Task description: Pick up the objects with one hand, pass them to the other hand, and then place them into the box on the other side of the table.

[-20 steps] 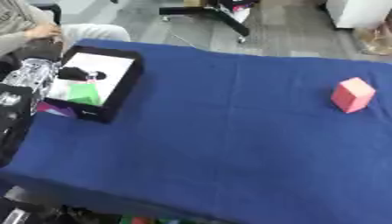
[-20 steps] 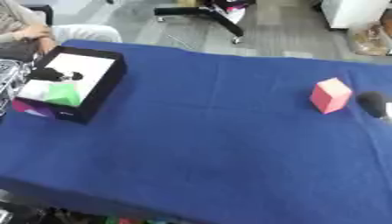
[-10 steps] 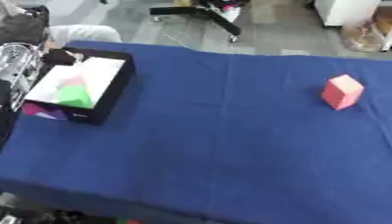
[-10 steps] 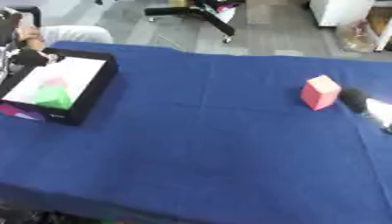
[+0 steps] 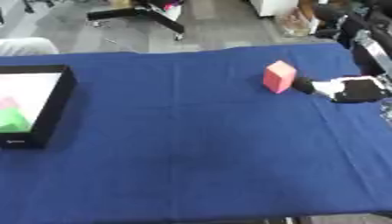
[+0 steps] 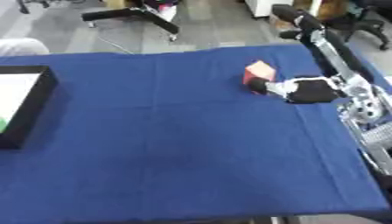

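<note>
A pink block (image 5: 279, 76) stands on the blue tablecloth (image 5: 191, 144) at the right rear. My right hand (image 6: 306, 90) comes in from the right edge, its fingers (image 5: 303, 85) stretched out toward the block's right lower side but still well above and short of it; nothing is held. At the left edge sits the black box (image 5: 54, 107) with a white floor, holding a green piece (image 5: 11, 120) and a pink piece (image 5: 6, 104). My left hand shows in no view.
My right arm (image 6: 329, 48) reaches up from the lower right over the table's far right corner. Beyond the far edge lie grey floor and an office chair base (image 5: 141, 12). The tablecloth's near edge runs along the bottom.
The camera has swung right, so the box slid to the left edge. My right hand has come in above and short of the pink block. My left hand, earlier at the box, is out of view.
</note>
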